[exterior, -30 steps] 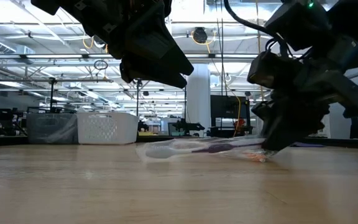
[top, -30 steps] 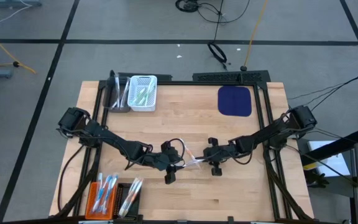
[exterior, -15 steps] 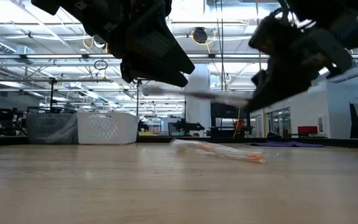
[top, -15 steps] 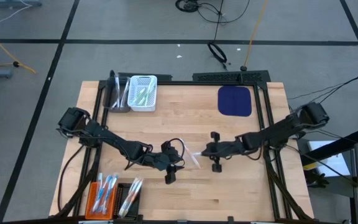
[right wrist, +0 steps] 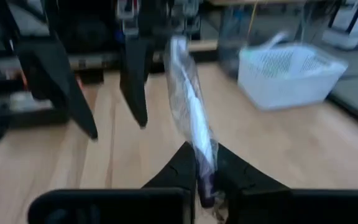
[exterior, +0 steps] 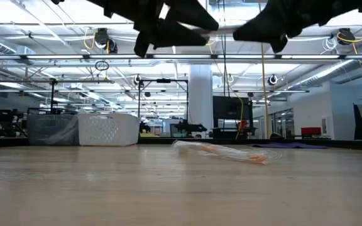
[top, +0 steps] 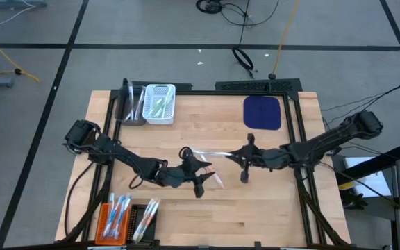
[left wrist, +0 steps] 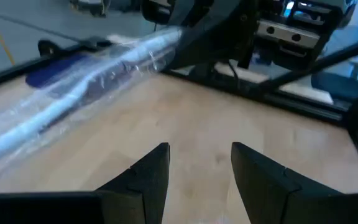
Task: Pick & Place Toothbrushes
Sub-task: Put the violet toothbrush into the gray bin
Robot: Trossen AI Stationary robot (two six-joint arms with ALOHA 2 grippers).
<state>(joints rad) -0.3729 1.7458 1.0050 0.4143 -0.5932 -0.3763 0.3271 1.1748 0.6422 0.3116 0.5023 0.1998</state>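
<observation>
The right gripper [right wrist: 205, 167] was clamped on one end of a wrapped toothbrush [right wrist: 188, 102], holding it aloft toward the open-fingered left gripper [left wrist: 197, 171] just beneath, seemingly for a handover.

No readable text

We can make out no lettering, label, brand, number or sign in any view: nothing legible on the bench, the baskets, the wrapped toothbrushes or the arms, and whatever may hang in the room beyond the far edge is too small for us to read.
</observation>
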